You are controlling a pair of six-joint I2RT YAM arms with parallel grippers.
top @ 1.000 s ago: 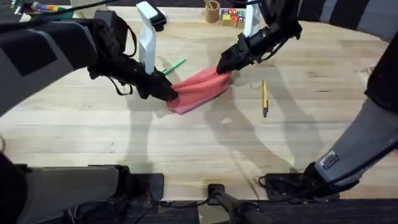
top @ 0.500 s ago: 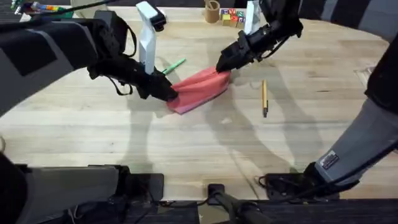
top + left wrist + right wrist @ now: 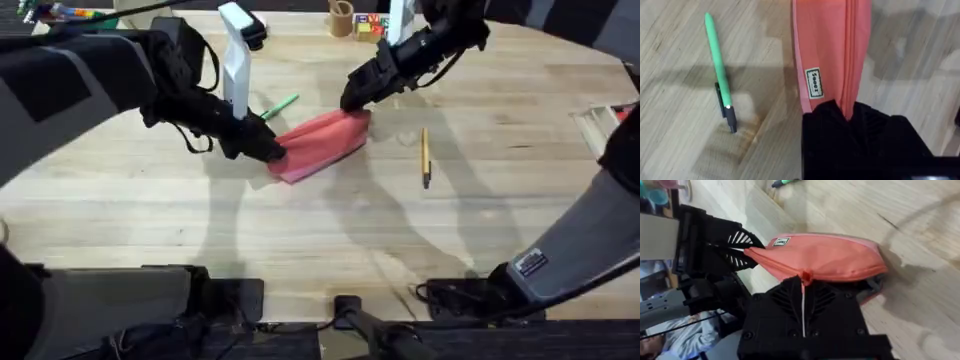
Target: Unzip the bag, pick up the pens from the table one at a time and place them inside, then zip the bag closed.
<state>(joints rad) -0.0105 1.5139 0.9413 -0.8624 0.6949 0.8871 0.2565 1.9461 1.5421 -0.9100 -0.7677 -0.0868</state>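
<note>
**Unzipping underway: both grippers on the pouch**

The bag (image 3: pixel 320 143) lies mid-table, slanted, zipper edge up. Left gripper (image 3: pixel 268 150) is clamped on its near-left end, anchoring it; the wrist view shows the black fingers (image 3: pixel 840 125) pinching the fabric right at the zipper line. Right gripper (image 3: pixel 352 98) sits at the opposite end, narrow, and the right wrist view shows what looks like the zip pull pinched between its fingers (image 3: pixel 802 287), w/ coral fabric puckered up at that spot.

Judgement: step in hand is the unzip, task barely begun. To do it well, the left should hold taut & low while the right draws the pull straight along the zipper toward the left end, not upward, or the whole pouch lifts instead of opening. Slip risk: the pull tab is small.

Green pen (image 3: pixel 279 105) lies just behind the bag, near the left gripper; yellow pen (image 3: pixel 425 156) lies apart on the right, dark tip toward the bases.

The table (image 3: pixel 300 230) is pale plank wood, bare in front. At the far edge: a white stand (image 3: pixel 236 60), a small wooden cup (image 3: pixel 342 17), coloured blocks (image 3: pixel 370 26).
</note>
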